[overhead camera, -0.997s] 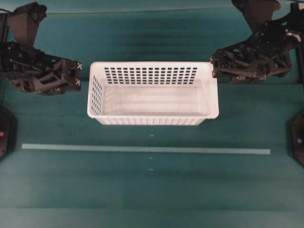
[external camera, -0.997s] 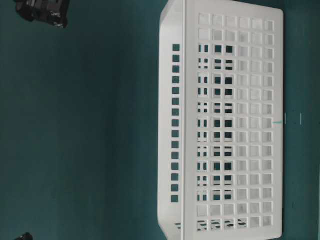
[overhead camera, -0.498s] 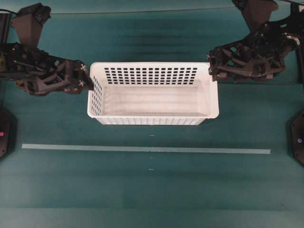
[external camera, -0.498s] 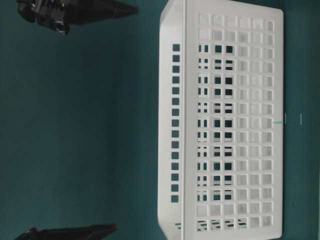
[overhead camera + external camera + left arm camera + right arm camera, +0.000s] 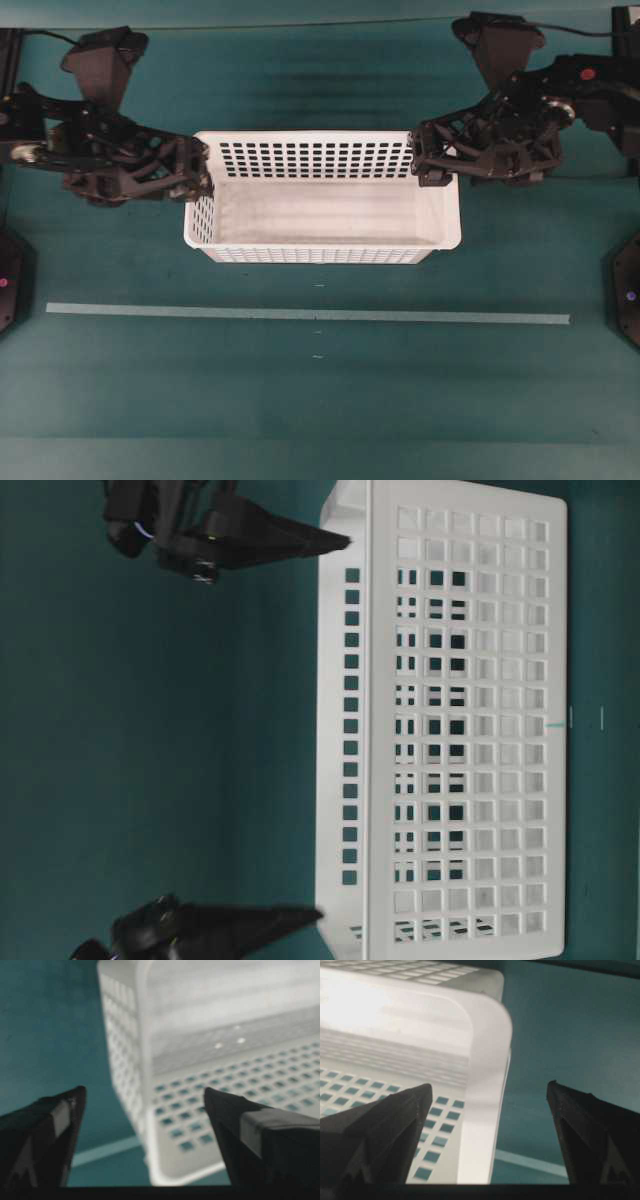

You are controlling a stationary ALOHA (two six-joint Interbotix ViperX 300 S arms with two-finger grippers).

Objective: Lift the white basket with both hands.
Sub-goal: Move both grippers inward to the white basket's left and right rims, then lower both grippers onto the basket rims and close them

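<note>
The white basket (image 5: 320, 215) stands on the teal table, long side across the overhead view. My left gripper (image 5: 203, 172) is open at the basket's left end. In the left wrist view (image 5: 144, 1090) its fingers (image 5: 50, 1125) stand either side of the end wall's rim (image 5: 144, 1035), apart from it. My right gripper (image 5: 422, 160) is open at the far right corner. In the right wrist view (image 5: 489, 1086) the rim (image 5: 487, 1040) lies between its fingers (image 5: 395, 1125). The table-level view shows the basket (image 5: 470, 730) on the table and both pointed gripper tips at rim height.
A pale tape line (image 5: 300, 314) runs across the table in front of the basket. Black base blocks sit at the left edge (image 5: 8, 285) and the right edge (image 5: 628, 295). Both arms reach in from the back corners.
Both grippers have moved inward to the basket's ends and now straddle its rim. The basket has not moved.
</note>
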